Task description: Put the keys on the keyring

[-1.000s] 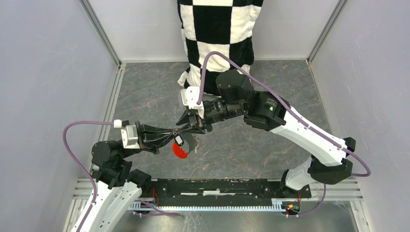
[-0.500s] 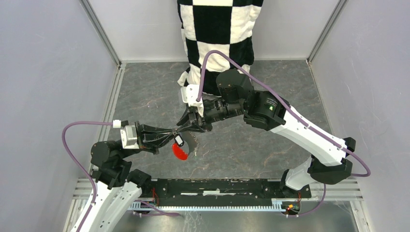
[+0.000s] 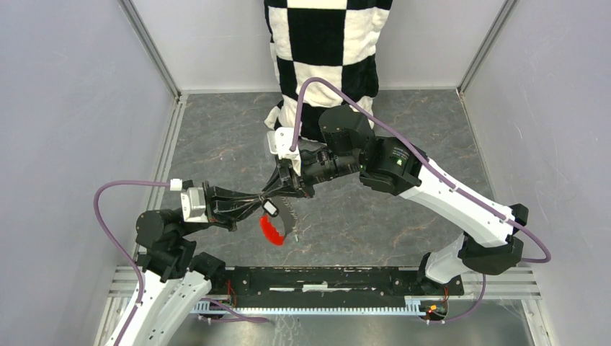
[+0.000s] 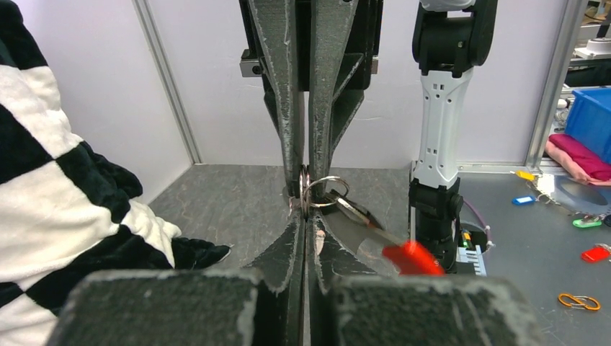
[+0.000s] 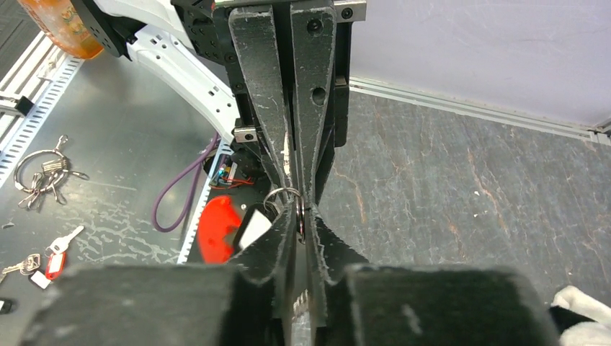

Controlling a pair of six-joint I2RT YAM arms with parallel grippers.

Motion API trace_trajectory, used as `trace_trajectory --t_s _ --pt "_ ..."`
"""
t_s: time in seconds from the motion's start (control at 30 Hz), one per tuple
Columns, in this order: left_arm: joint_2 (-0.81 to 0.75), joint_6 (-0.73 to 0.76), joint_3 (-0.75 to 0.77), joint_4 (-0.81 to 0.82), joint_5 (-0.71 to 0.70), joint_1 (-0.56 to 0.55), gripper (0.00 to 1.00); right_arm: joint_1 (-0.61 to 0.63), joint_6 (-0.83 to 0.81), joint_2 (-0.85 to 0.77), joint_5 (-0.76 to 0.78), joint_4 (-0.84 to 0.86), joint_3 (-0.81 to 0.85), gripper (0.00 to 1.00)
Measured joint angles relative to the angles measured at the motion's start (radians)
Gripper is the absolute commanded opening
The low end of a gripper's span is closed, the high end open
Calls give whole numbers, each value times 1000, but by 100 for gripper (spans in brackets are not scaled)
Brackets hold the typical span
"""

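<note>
- Holding my left gripper [image 3: 256, 197] level above the table [image 3: 216, 137], pointing right. Its jaws are pressed tight together on the metal loop of the keyring [image 3: 271, 229], which the left wrist view shows edge-on at my tips.
- Keyring: lifted off the table, mid-workspace, between my two grippers. Its red tag [image 4: 411, 258] hangs below the loop.
- Black key [image 3: 269, 208]: it has a white label and dangles just under the meeting fingertips, above the red tag. It is threaded on the loop.
- Right gripper [image 3: 277, 187]: it reaches in from the right, angled down and left, tips meeting my left tips at the loop. The jaws are drawn in to a thin slit with the loop's edge at that slit. I cannot tell whether they actually bite on it.
- Checkered cloth [image 3: 324, 50]: it lies at the far edge, behind my right arm.
</note>
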Motion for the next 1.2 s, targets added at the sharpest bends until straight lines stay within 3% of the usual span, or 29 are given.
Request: trace_trajectory --t_s 0.07,0.13,0.17,0.27,0.33,0.4,0.7,0.93,1.2 --pt "0 0 0 -4 1 0 2 0 5 0 -8 1 0 1" --pt "-1 0 0 -9 2 0 2 0 12 0 -10 6 -6 0" --pt "-2 0 0 -14 1 0 8 0 14 0 -11 9 -9 0" --pt "-1 14 0 -42 -10 0 54 -2 16 -2 -10 18 -27 0" --pt "1 43 3 -76 -35 0 72 -5 17 -6 -2 18 -46 0" --pt "9 76 15 -125 -68 0 82 -6 16 -9 20 13 -64 0" --pt "-12 253 62 -349 -233 0 85 -8 -5 -12 267 -83 -70 0" --pt "-22 318 103 -438 -230 0 78 -8 -11 -13 355 -130 -63 0" --pt "63 295 123 -439 -151 -1 80 -6 9 -2 405 -154 -10 0"
